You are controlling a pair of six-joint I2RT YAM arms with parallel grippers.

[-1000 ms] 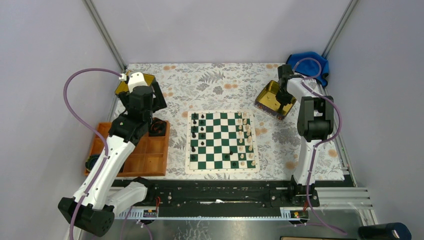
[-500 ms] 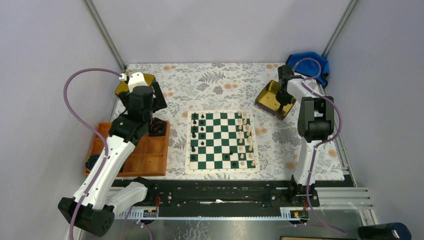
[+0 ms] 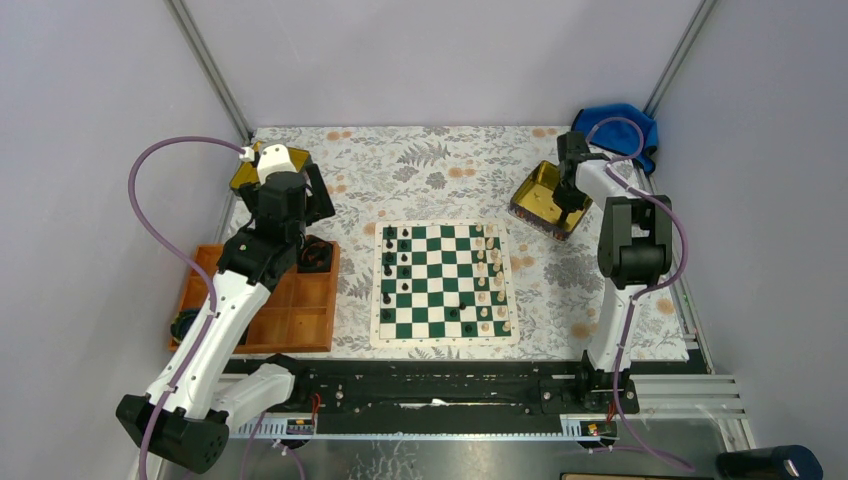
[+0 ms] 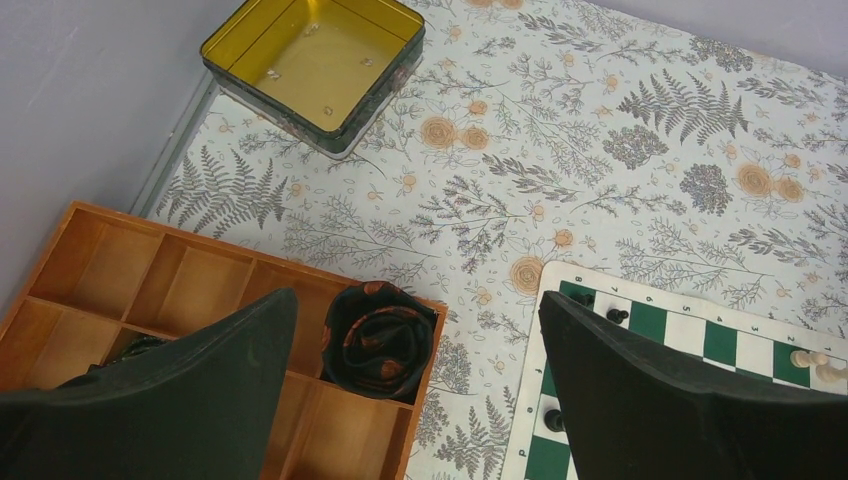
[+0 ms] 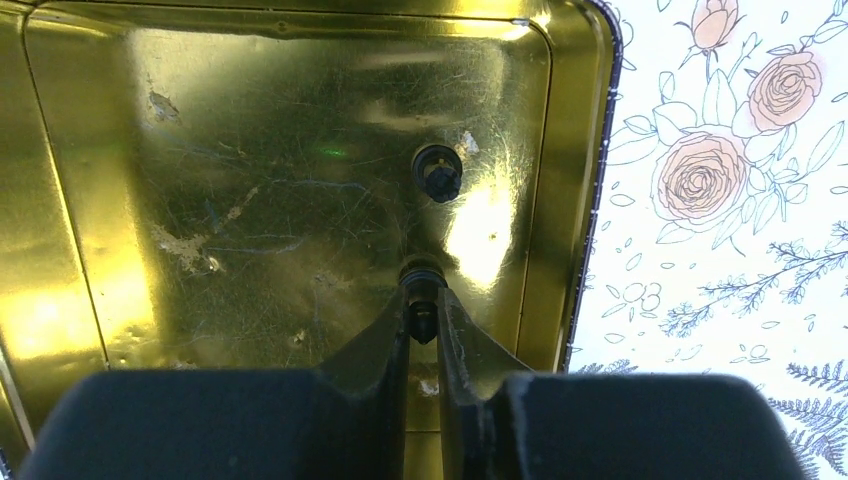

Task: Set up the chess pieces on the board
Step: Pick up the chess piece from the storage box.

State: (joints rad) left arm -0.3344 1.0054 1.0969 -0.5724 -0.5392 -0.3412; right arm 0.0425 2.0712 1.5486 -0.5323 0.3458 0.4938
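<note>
The green and white board (image 3: 444, 283) lies mid-table, with several black chess pieces (image 3: 388, 270) along its left columns and cream pieces along its right. My right gripper (image 5: 423, 300) is inside the gold tin (image 5: 250, 180), shut on a small black chess piece (image 5: 421, 283) just above the tin floor. A second black piece (image 5: 438, 174) stands loose in the tin beyond it. My left gripper (image 4: 415, 320) is open and empty, above the orange tray's corner and the board's left edge (image 4: 545, 330).
The orange compartmented tray (image 3: 300, 315) sits left of the board, with a rolled dark cloth (image 4: 378, 335) in one compartment. A second gold tin (image 4: 312, 65) stands at the back left. A blue cloth (image 3: 615, 125) lies at the back right corner.
My right wrist has shifted very slightly at the gold tin. The left arm has not moved.
</note>
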